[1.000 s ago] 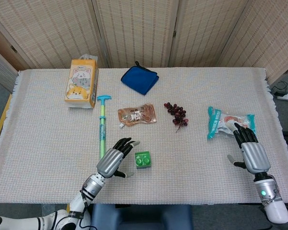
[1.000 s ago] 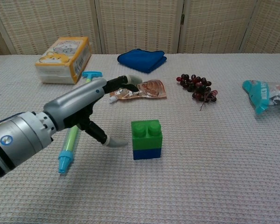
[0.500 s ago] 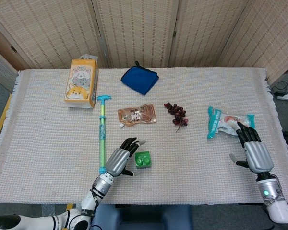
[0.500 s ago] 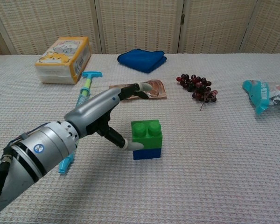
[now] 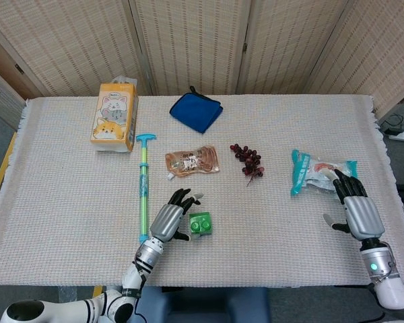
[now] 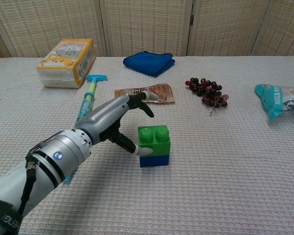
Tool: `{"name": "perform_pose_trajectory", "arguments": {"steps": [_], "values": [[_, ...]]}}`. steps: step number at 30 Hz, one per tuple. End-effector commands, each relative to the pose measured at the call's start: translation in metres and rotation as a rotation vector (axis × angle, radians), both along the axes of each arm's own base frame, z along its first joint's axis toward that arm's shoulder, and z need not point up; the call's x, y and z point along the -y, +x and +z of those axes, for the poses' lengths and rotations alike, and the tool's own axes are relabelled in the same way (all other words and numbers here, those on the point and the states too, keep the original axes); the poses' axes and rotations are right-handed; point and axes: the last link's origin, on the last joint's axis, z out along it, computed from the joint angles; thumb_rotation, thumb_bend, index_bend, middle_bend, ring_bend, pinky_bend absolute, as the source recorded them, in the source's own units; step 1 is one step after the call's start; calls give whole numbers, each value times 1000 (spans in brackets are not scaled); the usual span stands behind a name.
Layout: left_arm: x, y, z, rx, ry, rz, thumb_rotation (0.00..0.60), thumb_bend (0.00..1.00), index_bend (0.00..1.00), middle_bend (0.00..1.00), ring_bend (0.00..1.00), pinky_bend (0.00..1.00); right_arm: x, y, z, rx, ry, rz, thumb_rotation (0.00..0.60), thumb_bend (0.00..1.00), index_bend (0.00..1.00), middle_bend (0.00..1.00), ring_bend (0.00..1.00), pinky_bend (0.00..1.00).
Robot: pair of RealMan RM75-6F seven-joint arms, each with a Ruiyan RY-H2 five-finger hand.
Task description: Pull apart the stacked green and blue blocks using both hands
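Note:
A green block (image 6: 154,140) sits stacked on a blue block (image 6: 155,160) near the table's front middle; from above only the green top (image 5: 200,224) shows. My left hand (image 6: 115,120) (image 5: 168,218) is at the stack's left side, thumb tip at the green block's front face, other fingers spread above and behind it. It does not enclose the stack. My right hand (image 5: 356,210) hovers with fingers apart far to the right, near a snack packet, holding nothing. The chest view does not show it.
A green and blue syringe-like toy (image 5: 144,191) lies left of my left hand. Further back are a foil pouch (image 5: 192,161), grapes (image 5: 248,159), a blue cloth (image 5: 196,111) and an orange tissue box (image 5: 114,122). A teal snack packet (image 5: 318,171) lies at the right.
My left hand has moved right to the stack, and its thumb is now at the green block's front face. My right hand has drifted slightly right and back.

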Motion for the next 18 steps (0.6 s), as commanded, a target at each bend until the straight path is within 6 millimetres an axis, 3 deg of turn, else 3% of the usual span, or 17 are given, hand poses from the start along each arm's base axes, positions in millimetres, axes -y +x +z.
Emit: {"name": "perform_pose_trajectory", "arguments": {"steps": [1,10,18], "values": [[-3,-2,1,-5,-5,8,600,187,162,350,92,56,0,0,-1,-2,-1,-1,600,340,0,0,0,0],[-6,-6,6,1,7,26,600,190,202,493,159,57,2,-1,-5,-14,8,-9,600,341,0,0,0,0],[-7,-14,6,-24,-12,45,600,196,234,560,198,58,1,0,-3,-8,0,-5,600,340,0,0,0,0]]}}
